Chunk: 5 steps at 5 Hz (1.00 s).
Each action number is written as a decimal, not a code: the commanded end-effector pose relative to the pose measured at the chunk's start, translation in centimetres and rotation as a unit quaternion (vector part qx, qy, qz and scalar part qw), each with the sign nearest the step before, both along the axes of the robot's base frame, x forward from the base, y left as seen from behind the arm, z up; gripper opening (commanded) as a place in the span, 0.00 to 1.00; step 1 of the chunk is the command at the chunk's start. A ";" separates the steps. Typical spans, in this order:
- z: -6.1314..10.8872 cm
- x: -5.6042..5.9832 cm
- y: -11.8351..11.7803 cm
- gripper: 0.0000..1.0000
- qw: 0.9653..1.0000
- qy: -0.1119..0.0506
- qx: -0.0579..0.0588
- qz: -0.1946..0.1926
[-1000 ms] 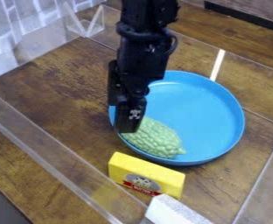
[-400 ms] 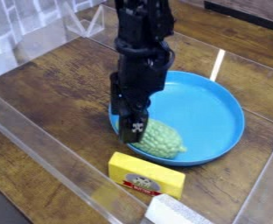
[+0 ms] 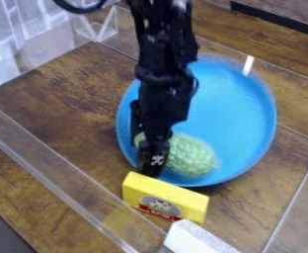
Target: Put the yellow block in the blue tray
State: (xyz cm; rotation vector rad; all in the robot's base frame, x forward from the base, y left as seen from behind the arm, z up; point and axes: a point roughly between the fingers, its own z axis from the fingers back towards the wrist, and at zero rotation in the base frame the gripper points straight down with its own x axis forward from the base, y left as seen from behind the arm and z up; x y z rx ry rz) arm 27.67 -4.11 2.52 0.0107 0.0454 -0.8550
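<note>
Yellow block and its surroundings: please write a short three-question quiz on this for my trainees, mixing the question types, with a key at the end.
1. True or false: the yellow block lies inside the blue tray.
2. Multiple choice: what lies in the blue tray?
a) a red cup
b) a green bumpy lump
c) a metal spoon
3. Fill in the gap: the side of the yellow block that faces the camera carries a red-and-white picture ____.

Key: 1. False; 2. b; 3. label
</note>
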 end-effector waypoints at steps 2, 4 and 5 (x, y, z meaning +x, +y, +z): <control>-0.4 1.1 1.7 0.00 1.000 0.004 0.005 0.027; 0.3 1.4 2.4 0.00 0.999 0.015 0.017 0.025; 0.5 1.3 2.3 0.00 0.999 0.023 0.022 0.028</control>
